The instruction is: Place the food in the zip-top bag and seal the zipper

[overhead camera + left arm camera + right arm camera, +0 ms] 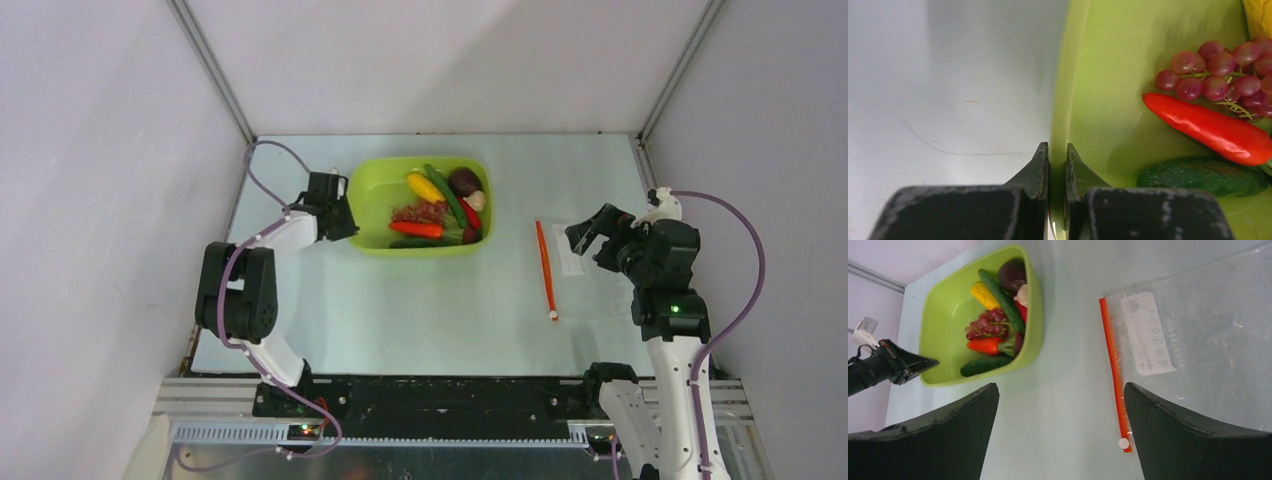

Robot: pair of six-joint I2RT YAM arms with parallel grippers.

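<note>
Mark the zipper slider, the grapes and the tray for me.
Slider (1123, 443): right wrist view, on its round white face.
Grapes (1218, 64): left wrist view, on a grape mid-bunch.
Tray (1062, 90): left wrist view, on the bare rim above the fingers.

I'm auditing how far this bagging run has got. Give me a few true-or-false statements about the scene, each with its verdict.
1. The left arm's jaws are shut on the rim of the lime-green tray. True.
2. The right arm's jaws grip the zipper. False: they stand wide open above the table, holding nothing.
3. The grapes are inside the zip-top bag. False: they lie in the tray with the cucumber and the other food, and the bag holds none.
4. The zip-top bag lies flat on the table, to the right of the tray. True.
</note>
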